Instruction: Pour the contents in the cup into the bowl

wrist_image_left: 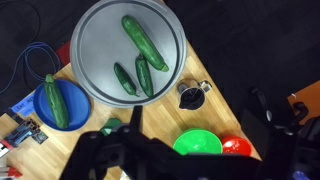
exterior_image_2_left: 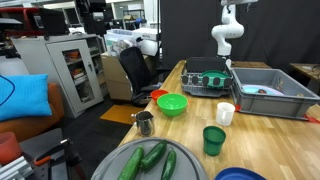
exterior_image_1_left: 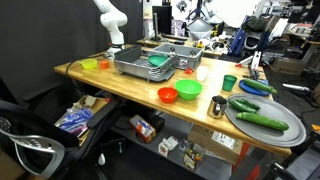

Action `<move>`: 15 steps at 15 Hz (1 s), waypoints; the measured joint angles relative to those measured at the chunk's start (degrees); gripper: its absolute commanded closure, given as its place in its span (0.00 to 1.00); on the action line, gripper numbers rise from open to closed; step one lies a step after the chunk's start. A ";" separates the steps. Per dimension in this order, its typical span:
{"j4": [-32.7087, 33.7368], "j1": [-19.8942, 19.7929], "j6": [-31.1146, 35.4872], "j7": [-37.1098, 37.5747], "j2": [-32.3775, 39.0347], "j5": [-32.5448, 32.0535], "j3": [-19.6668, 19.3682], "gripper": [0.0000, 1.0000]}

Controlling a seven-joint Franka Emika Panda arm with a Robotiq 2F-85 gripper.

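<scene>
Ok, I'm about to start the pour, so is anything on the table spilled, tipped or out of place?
Nothing stands out. The small metal cup, green plastic cup and white cup stand upright, the green plastic bowl sits level, and no spill shows on the wooden table.

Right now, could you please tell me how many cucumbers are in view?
4. On the round grey tray lie one long cucumber and two shorter cucumbers. The fourth cucumber lies on the blue plate. Clutter could hide others.
</scene>
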 measured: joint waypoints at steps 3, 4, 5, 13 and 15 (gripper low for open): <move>0.00 0.00 0.00 0.00 0.00 0.00 0.00 0.00; 0.00 0.00 0.00 0.00 0.00 0.00 0.00 0.00; 0.00 0.00 0.00 0.00 0.00 0.00 0.00 0.00; 0.60 1.18 1.38 -0.02 3.31 -2.22 2.11 0.00; 1.30 2.31 3.46 -0.59 5.17 -2.36 2.43 0.00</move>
